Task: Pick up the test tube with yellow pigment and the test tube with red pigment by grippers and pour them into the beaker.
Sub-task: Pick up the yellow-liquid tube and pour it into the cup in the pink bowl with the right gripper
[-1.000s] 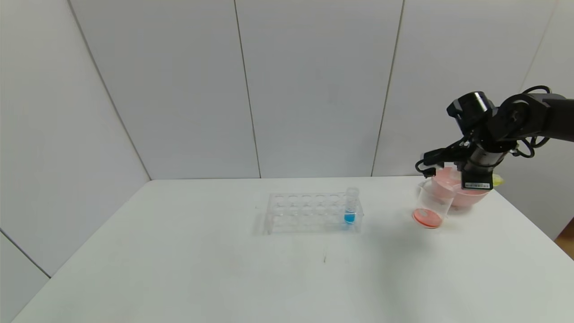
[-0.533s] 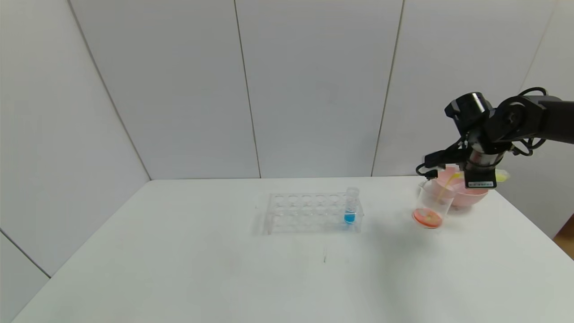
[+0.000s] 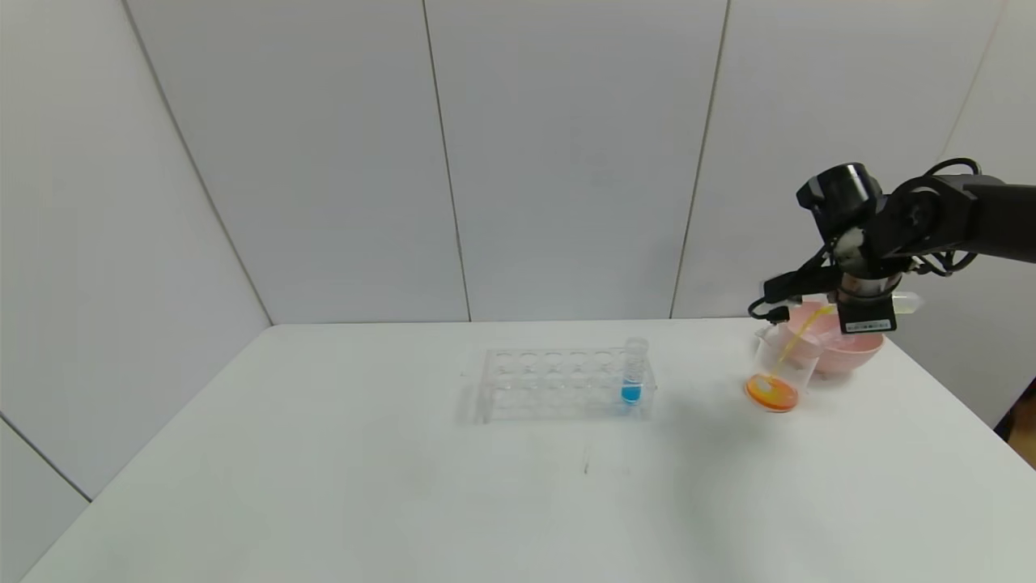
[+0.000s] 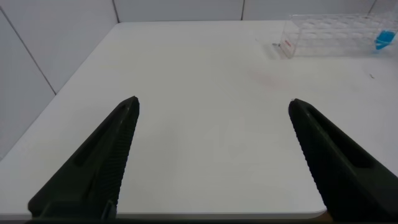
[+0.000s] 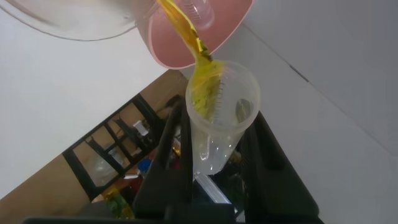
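Clamping the test tube with yellow pigment (image 5: pixel 219 112) between its two black fingers, the right gripper (image 3: pixel 866 312) hangs above the far right part of the table, with the tube tipped over so a thin yellow stream runs from its mouth down into the beaker (image 3: pixel 779 368). That beaker stands on the white table (image 3: pixel 405 486) just in front of a pink bowl (image 3: pixel 842 344), and orange liquid with a yellow patch lies in its bottom. Near the table's middle, well apart from the beaker, sits a clear tube rack (image 3: pixel 558 385) holding one upright blue-liquid tube (image 3: pixel 632 374) at its right end. The left gripper (image 4: pixel 211 162) hovers over the table's near left part with its fingers spread wide and nothing between them. Plain grey wall panels close off the table's far side. The test tube with red pigment cannot be made out.
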### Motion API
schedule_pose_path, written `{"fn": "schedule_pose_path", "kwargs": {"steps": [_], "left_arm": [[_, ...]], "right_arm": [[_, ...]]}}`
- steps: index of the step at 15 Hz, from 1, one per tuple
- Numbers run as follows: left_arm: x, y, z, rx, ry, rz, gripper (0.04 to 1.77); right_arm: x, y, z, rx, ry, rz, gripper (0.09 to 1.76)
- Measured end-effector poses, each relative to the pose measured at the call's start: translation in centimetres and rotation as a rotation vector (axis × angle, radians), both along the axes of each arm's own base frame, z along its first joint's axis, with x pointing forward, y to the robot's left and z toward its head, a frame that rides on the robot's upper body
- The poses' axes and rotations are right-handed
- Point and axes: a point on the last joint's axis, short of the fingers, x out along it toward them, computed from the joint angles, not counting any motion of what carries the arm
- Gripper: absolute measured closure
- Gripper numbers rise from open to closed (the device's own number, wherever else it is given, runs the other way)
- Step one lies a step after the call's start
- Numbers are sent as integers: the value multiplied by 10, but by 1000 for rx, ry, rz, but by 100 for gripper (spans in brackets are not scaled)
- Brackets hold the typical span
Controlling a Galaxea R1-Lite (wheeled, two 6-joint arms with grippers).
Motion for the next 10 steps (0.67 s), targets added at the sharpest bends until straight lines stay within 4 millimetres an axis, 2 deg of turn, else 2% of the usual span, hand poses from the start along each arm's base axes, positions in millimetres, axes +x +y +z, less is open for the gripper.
{"fn": "schedule_pose_path", "kwargs": {"steps": [10], "left_arm": [[0,0,0,0,0,0,9]], "right_arm": [[1,8,14,-198,1,36,135]]}}
